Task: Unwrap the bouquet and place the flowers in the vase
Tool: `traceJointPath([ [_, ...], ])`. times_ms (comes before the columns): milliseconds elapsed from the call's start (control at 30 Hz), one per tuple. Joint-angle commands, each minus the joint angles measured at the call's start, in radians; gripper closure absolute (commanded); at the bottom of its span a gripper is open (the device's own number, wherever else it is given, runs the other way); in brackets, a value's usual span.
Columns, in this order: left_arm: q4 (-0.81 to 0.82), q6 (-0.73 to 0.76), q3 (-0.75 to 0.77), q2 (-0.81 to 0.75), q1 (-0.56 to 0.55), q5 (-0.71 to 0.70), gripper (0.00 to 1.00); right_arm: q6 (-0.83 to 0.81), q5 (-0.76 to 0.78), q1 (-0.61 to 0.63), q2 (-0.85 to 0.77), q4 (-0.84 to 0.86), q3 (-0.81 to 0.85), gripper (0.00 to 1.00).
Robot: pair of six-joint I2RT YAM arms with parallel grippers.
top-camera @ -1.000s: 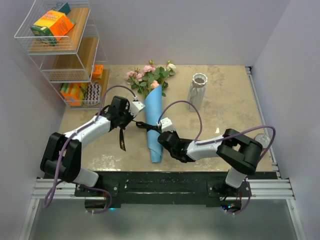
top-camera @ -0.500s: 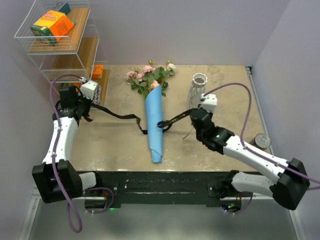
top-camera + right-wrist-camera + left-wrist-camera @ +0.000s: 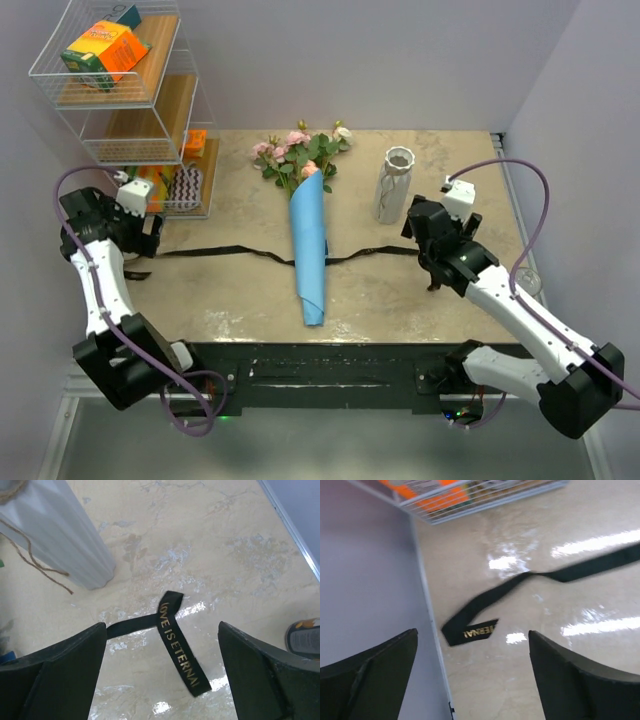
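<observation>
The bouquet (image 3: 310, 245) lies mid-table in its blue paper cone, the flowers (image 3: 300, 155) at its far end. The black ribbon (image 3: 220, 251) is untied and stretched flat across the table, crossing the cone. Its left end (image 3: 470, 630) lies below my open left gripper (image 3: 472, 680), which hovers at the table's left edge (image 3: 143, 240). The right end (image 3: 177, 645), lettered in gold, lies below my open right gripper (image 3: 162, 675) (image 3: 428, 258), which hovers right of the vase. The white ribbed vase (image 3: 393, 185) stands upright, also close at the right wrist view's upper left (image 3: 55, 530).
A wire shelf (image 3: 120, 90) with boxes and packets stands at the back left. A can (image 3: 525, 283) sits at the table's right edge (image 3: 305, 639). Twine (image 3: 35, 562) hangs from the vase. The wall (image 3: 365, 580) runs along the left table edge.
Both arms swung outward pulling the ribbon ends apart; the knot came undone. Both grippers have opened and let go, and the ribbon now lies flat on the table.
</observation>
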Motion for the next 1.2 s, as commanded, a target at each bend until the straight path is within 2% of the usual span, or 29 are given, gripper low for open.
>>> traceJointPath([
  [0, -0.205, 0.154, 0.109, -0.111, -0.030, 0.287, 0.01, -0.018, 0.022, -0.007, -0.062, -0.069, 0.094, 0.03],
  [67, -0.297, 0.171, 0.143, -0.131, -0.118, 0.379, 0.01, -0.067, -0.020, -0.004, -0.111, -0.044, 0.100, 0.02],
  [133, -0.297, 0.136, 0.158, -0.140, -0.244, 0.427, 0.01, -0.095, -0.110, -0.004, -0.166, 0.022, 0.091, 0.02],
  [267, -0.120, 0.046, 0.099, -0.128, -0.376, 0.666, 0.01, -0.149, -0.222, -0.004, -0.196, 0.058, 0.102, 0.09],
  [300, -0.071, -0.021, 0.062, -0.117, -0.404, 0.679, 0.01, -0.155, -0.244, -0.004, -0.197, 0.061, 0.103, 0.12],
  [333, 0.047, -0.071, 0.051, -0.099, -0.479, 0.671, 0.01, -0.157, -0.259, -0.002, -0.197, 0.059, 0.105, 0.20],
  [400, 0.075, -0.096, 0.084, 0.002, -0.556, 0.625, 0.02, -0.163, -0.302, -0.004, -0.191, 0.049, 0.116, 0.25],
  [433, 0.082, -0.103, 0.107, 0.085, -0.638, 0.599, 0.01, -0.164, -0.313, -0.004, -0.190, 0.047, 0.117, 0.27],
  [533, 0.088, -0.122, 0.201, 0.237, -0.726, 0.529, 0.01, -0.175, -0.354, -0.004, -0.208, 0.070, 0.108, 0.27],
  [600, 0.129, -0.175, 0.248, 0.297, -0.740, 0.505, 0.01, -0.180, -0.396, -0.002, -0.237, 0.099, 0.091, 0.28],
  [700, 0.178, -0.178, 0.314, 0.398, -0.760, 0.482, 0.01, -0.178, -0.465, -0.004, -0.256, 0.119, 0.082, 0.35],
  [767, 0.181, -0.177, 0.359, 0.476, -0.765, 0.485, 0.01, -0.177, -0.497, -0.004, -0.265, 0.121, 0.079, 0.36],
  [867, 0.155, -0.175, 0.477, 0.576, -0.766, 0.522, 0.01, -0.172, -0.538, -0.004, -0.285, 0.122, 0.070, 0.37],
  [1033, 0.161, -0.155, 0.535, 0.676, -0.771, 0.539, 0.01, -0.163, -0.595, -0.002, -0.312, 0.119, 0.065, 0.41],
  [1167, 0.080, -0.134, 0.623, 0.756, -0.774, 0.541, 0.02, -0.167, -0.617, -0.004, -0.340, 0.125, 0.068, 0.48],
])
